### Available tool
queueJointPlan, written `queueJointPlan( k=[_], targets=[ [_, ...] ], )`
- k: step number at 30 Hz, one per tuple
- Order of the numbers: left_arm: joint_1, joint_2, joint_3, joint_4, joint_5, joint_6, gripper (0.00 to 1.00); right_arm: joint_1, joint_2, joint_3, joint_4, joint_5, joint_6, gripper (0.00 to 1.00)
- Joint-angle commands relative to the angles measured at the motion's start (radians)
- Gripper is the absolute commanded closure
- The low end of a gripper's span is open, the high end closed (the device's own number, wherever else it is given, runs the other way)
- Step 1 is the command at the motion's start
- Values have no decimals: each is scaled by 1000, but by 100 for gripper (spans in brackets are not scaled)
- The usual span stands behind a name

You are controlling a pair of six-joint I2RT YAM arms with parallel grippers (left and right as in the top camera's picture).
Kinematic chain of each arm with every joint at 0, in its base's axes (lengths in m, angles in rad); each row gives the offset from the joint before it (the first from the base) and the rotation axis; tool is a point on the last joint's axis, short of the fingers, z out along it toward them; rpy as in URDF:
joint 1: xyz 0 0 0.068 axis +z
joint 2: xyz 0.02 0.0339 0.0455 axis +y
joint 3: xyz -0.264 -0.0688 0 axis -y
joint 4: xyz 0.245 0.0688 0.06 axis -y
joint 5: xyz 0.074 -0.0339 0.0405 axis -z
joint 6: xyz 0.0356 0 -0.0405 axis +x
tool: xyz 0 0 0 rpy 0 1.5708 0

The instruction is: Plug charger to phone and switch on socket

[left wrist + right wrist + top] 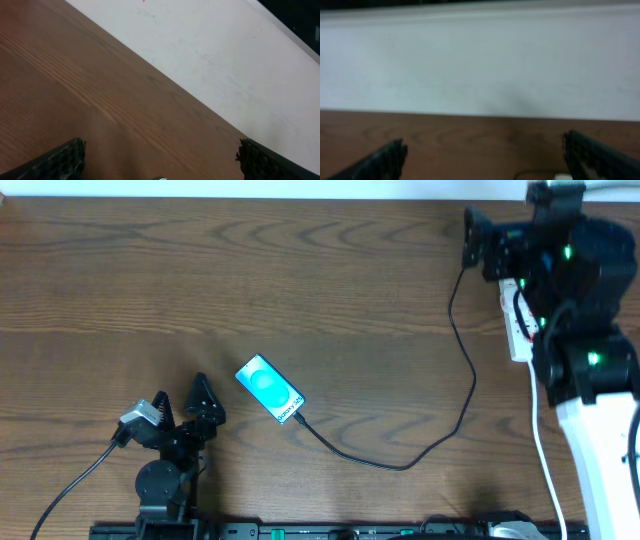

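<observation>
**Jaws Wide, Nothing Held**

Left gripper [182, 400] and right gripper [482, 155] stand spread and empty. The phone [268, 388] lies mid-table, slick and light. The limp charger [400, 467] seems to reach the phone's lower end. It is best pinched at its stiff plug tip. The right arm largely hides the socket [521, 340].

Dark brown wood-grain table [250, 270] under even light, plain white wall [480, 70] along its far edge.

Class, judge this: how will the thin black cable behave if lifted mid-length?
The cable lies in loose curves, so it would probably sag floppily. It looks thin, so likely light. Its end meets the phone, which might get dragged along.
</observation>
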Motion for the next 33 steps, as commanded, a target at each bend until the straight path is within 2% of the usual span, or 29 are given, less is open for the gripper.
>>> queueJointPlan(
  k=[1,16,26,33],
  targets=[
    [3,-6,-18,-42,-13,17,2,-12,-64,-82,43,-2,-14,1],
    [3,-6,-18,-42,-13,17,2,-35,-274,-255,87,43,-47,1],
    [3,-6,-18,-42,-13,17,2,-44,-548,-576,274,48,-27,1],
    [3,-6,-18,-42,-13,17,2,-46,-747,-793,281,48,-27,1]
  ],
)
